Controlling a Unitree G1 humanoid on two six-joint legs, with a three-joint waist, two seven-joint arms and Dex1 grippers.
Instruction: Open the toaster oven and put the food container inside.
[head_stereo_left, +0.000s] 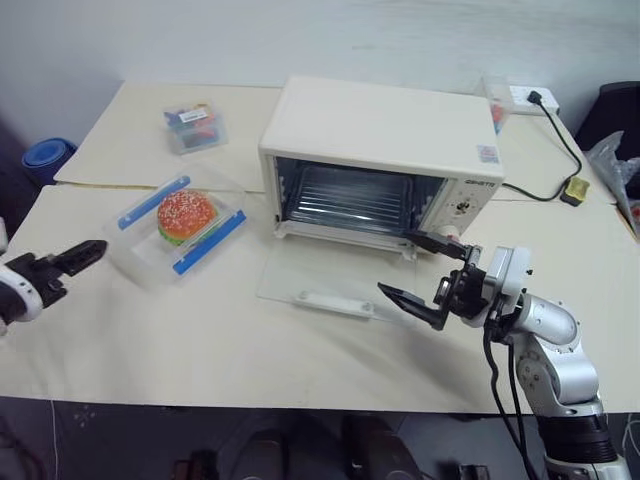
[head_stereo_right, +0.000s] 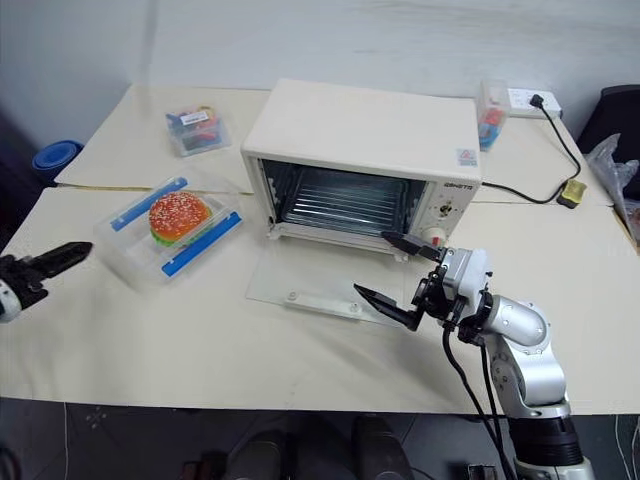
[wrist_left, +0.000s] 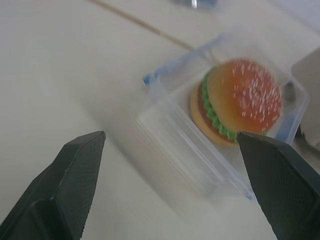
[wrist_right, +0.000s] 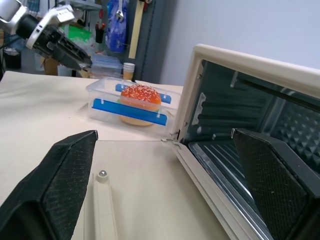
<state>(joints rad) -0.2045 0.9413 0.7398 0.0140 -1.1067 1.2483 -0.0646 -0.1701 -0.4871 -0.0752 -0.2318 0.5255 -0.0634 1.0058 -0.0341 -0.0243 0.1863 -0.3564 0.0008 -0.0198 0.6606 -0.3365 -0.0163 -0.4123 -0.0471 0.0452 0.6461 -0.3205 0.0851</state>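
Observation:
The cream-white toaster oven (head_stereo_left: 380, 140) stands at mid-table with its glass door (head_stereo_left: 325, 285) dropped flat onto the table and the wire rack (head_stereo_left: 350, 195) showing inside. To its left lies the food container (head_stereo_left: 180, 225), a clear box with two blue clips and a sesame-bun burger in it. My left gripper (head_stereo_left: 90, 255) is open at the far left edge, pointing at the container (wrist_left: 220, 115) from a short way off and not touching it. My right gripper (head_stereo_left: 415, 270) is open, hovering over the door's right end in front of the oven's dial panel, holding nothing.
A smaller clear box of colourful items (head_stereo_left: 195, 127) sits at the back left. A power strip (head_stereo_left: 525, 97) with a black cable (head_stereo_left: 560, 140) runs behind the oven on the right. A blue object (head_stereo_left: 47, 157) lies beyond the table's left edge.

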